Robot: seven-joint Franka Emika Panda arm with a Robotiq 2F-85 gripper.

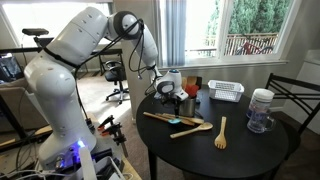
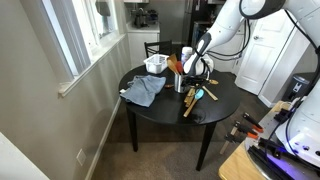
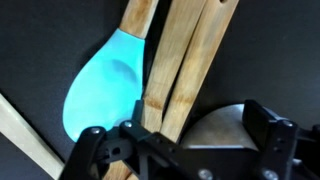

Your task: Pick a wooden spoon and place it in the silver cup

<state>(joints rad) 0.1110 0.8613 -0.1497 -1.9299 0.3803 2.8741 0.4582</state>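
Over the round black bench (image 1: 250, 150), the gripper (image 3: 178, 148) hangs with its fingers (image 3: 92, 145) spread wide. The long, slim, mid-brown wooden spoon (image 1: 160, 117) lies flat near the bench edge by the robot, close to the small shiny silver cup (image 1: 186, 104).

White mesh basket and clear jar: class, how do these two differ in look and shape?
The white mesh basket is low, wide and open-topped; the clear jar is taller, narrower and closed by a white lid. The basket's walls are white mesh, the jar's see-through. Both stand upright on the black table.
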